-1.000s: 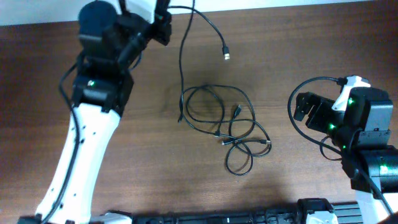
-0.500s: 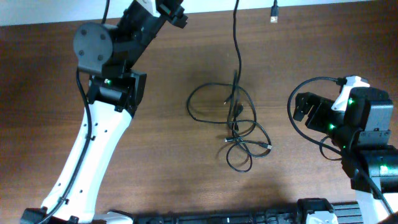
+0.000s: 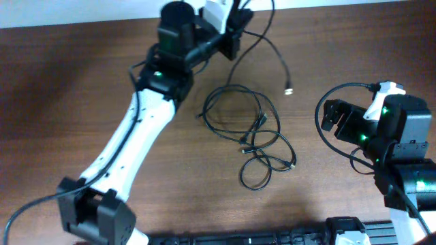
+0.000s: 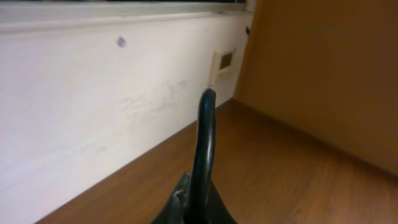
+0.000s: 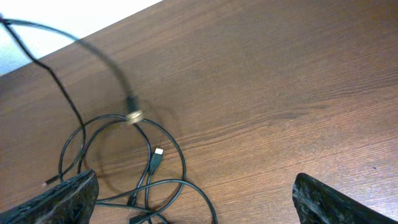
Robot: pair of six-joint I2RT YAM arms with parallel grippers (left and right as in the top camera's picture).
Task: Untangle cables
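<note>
Several thin black cables (image 3: 246, 139) lie in tangled loops on the brown table, with small plug ends among them. My left gripper (image 3: 236, 30) is at the far edge above the pile, shut on one black cable (image 4: 204, 143). That cable trails down to the loops, and its metal-tipped plug (image 3: 289, 90) hangs to the right of them. In the right wrist view the loops (image 5: 124, 155) and a plug (image 5: 157, 154) lie to the left, between my fingers. My right gripper (image 5: 199, 208) is open and empty, right of the pile, also shown in the overhead view (image 3: 330, 116).
The table's far edge meets a white wall (image 4: 93, 106) just behind my left gripper. My left arm (image 3: 136, 143) stretches diagonally across the left half of the table. The right arm's own thick wire (image 3: 340, 92) loops beside its gripper.
My left arm has swung right along the far edge with the cable in its grip. The free plug end dropped from the top edge to the right of the loops. The right arm has not moved.
</note>
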